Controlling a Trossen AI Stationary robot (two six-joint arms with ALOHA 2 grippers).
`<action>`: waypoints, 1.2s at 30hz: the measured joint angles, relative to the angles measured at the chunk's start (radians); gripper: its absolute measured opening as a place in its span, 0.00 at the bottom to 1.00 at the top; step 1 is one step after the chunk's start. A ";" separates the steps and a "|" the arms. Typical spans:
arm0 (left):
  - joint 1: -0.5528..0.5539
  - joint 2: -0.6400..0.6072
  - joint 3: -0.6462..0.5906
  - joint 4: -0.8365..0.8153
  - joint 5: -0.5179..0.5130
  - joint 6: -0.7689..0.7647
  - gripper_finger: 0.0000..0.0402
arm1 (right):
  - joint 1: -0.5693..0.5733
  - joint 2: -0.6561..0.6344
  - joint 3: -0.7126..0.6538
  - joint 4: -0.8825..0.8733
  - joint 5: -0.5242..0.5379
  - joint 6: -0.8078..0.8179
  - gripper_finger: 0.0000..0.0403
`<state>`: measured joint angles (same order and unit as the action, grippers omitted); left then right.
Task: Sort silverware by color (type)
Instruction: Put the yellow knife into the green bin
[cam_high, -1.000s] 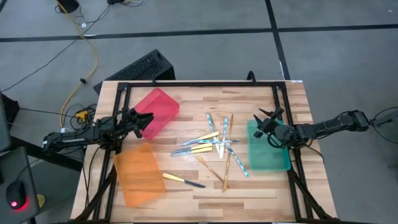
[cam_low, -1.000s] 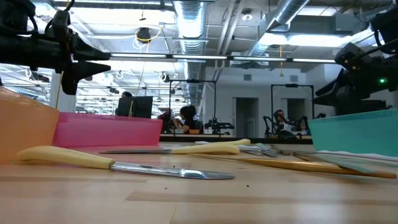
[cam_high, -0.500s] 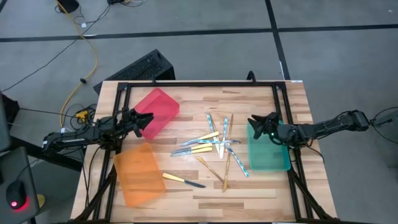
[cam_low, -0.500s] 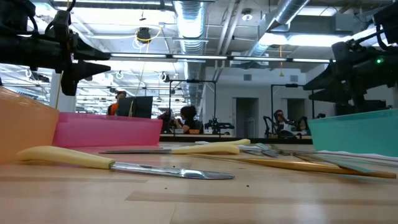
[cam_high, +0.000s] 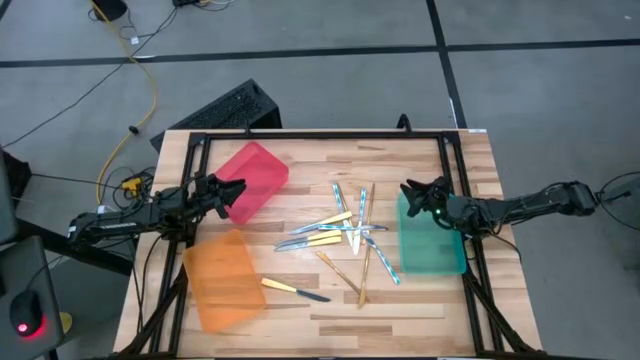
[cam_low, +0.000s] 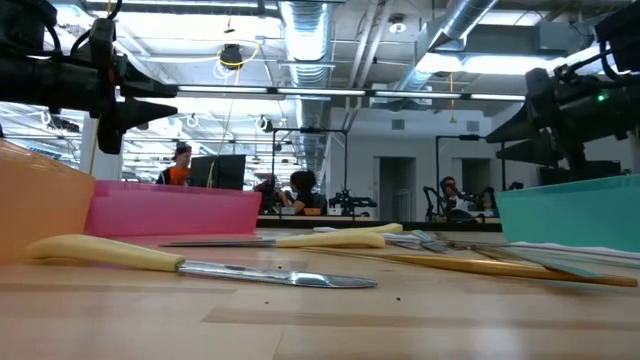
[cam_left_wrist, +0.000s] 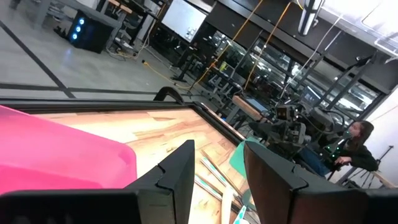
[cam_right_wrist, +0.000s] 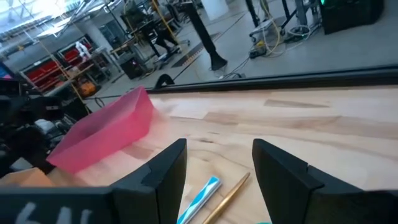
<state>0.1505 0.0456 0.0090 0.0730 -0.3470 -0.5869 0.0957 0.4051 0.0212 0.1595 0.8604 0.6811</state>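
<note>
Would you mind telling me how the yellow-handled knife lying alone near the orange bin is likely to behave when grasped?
The yellow-handled knife looks rigid and slim, so probably light. It lies flat on the wooden table, so getting fingers under it may be awkward, and it would likely slide or spin if nudged. Its shiny blade could slip; the handle seems safer.

Cutlery (cam_high: 348, 238) clutters mid-surface (cam_high: 420, 300), hemmed by the red bin (cam_high: 255, 177) and orange bin (cam_high: 222, 277) on the left and the green bin (cam_high: 428, 250) on the right, leaving bare wood along the near and far edges.
</note>
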 joint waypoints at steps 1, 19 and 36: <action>0.000 0.000 0.002 -0.002 0.000 0.000 0.30 | -0.002 0.000 0.000 0.006 -0.005 0.000 0.51; 0.000 0.000 0.169 -0.032 0.026 0.078 0.45 | -0.004 0.000 0.213 0.116 -0.120 -0.494 0.56; 0.000 0.015 0.316 -0.037 0.251 0.050 0.62 | 0.060 0.232 0.557 -0.077 -0.219 -0.604 0.61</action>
<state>0.1501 0.0604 0.3254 0.0360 -0.0961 -0.5369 0.1558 0.6367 0.5777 0.0821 0.6415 0.0766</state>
